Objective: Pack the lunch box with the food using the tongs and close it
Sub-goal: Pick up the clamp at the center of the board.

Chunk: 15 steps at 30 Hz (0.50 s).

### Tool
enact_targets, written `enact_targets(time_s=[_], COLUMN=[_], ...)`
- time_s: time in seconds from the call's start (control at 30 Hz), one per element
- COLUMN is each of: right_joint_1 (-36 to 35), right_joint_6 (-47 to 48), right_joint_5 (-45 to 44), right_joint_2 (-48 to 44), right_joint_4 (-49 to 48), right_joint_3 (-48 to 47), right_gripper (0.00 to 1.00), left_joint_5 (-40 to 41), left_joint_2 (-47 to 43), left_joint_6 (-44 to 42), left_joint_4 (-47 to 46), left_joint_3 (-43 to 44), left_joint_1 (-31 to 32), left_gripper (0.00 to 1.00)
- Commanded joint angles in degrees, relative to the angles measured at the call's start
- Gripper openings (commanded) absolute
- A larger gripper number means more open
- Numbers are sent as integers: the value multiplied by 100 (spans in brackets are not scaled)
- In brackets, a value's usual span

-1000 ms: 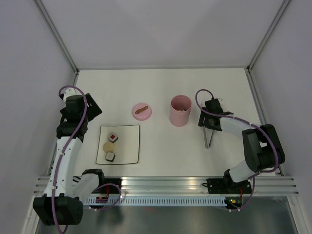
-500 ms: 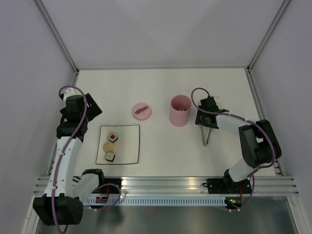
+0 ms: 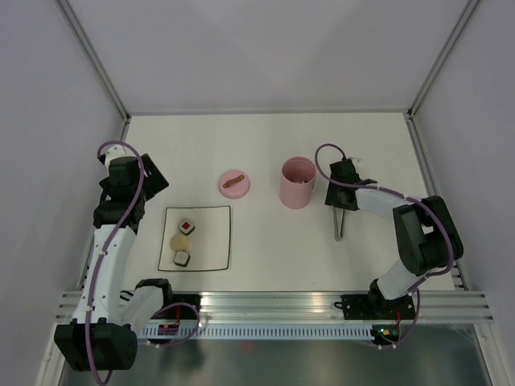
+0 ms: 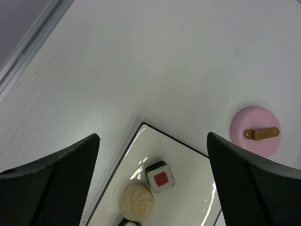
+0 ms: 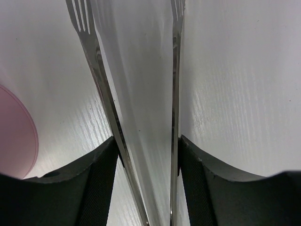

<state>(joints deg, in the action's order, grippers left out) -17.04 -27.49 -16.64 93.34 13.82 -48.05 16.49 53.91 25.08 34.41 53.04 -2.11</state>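
Observation:
The silver tongs [image 3: 339, 223] lie on the table right of the pink lunch box [image 3: 298, 183], their tips pointing away in the right wrist view. My right gripper [image 3: 341, 203] is shut on the tongs [image 5: 101, 80], one pad against each arm. The pink lid [image 3: 233, 183] with its brown handle rests left of the lunch box. Food sits on the white plate [image 3: 213, 237]: a red-centred roll [image 4: 160, 177], a beige bun [image 4: 136, 202] and another roll [image 3: 182, 258]. My left gripper [image 3: 153, 178] hovers open above the plate's far left corner, holding nothing.
Metal frame rails run along the table's left edge [image 4: 33, 42] and right edge [image 3: 422, 161]. The lunch box rim [image 5: 14, 136] shows at the left of the right wrist view, close to the tongs. The plate [image 4: 188, 197] lies near the lid [image 4: 256, 132].
My right gripper shifted slightly left, already down at the tongs, and closed onto their arms, squeezing the V narrower. The left arm stayed still.

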Motion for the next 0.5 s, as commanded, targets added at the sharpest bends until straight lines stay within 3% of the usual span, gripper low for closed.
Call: enact_targets(time_s=[0.0,0.47], right_joint_1=[-19,157], right_joint_6=[-47,-11], right_joint_5=[12,636], right_joint_2=[-87,-984], right_joint_4=[621,999], right_joint_3=[-81,-1224], right_gripper=[59,55], left_joint_5=[91,100], left_joint_2=[23,-65], left_joint_6=[-109,-109], left_joint_4=[-23,-31], left_joint_3=[-4,-21], left_joint_1=[26,35], left_gripper=[100,100])
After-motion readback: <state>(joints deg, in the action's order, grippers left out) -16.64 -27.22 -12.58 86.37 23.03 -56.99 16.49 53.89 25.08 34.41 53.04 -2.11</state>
